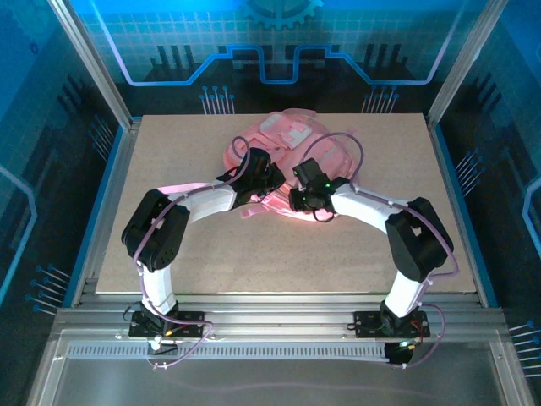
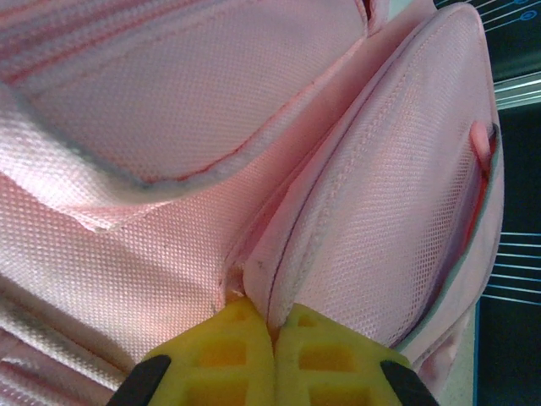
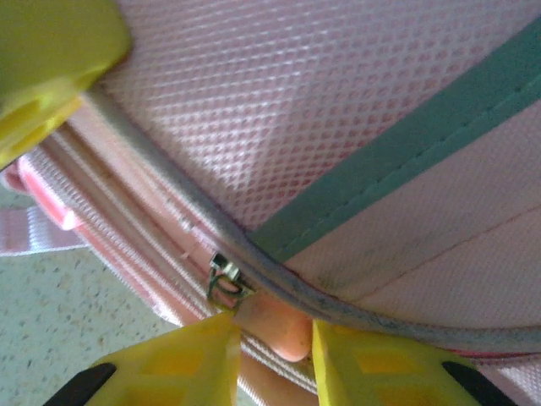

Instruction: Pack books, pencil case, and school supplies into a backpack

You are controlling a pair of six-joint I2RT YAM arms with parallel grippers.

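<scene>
The big pink backpack (image 1: 287, 139) lies at the back middle of the table with both arms bent in over it. My left gripper (image 1: 270, 178) (image 2: 275, 326) is shut on a folded seam edge of the backpack (image 2: 169, 110). My right gripper (image 1: 304, 190) (image 3: 272, 328) stands open at the backpack's (image 3: 338, 101) zip line. The pink zipper pull (image 3: 279, 331) sits between its yellow fingers, just under the metal slider (image 3: 224, 283). A yellow finger of the left gripper (image 3: 51, 59) shows at the upper left of the right wrist view. The books, pencil case and school supplies are hidden.
The speckled tan table (image 1: 169, 245) stretches free in front of and beside the backpack. A pink strap (image 3: 30, 233) trails onto it at the backpack's near side. Aluminium frame posts and blue panels wall in the table's edges.
</scene>
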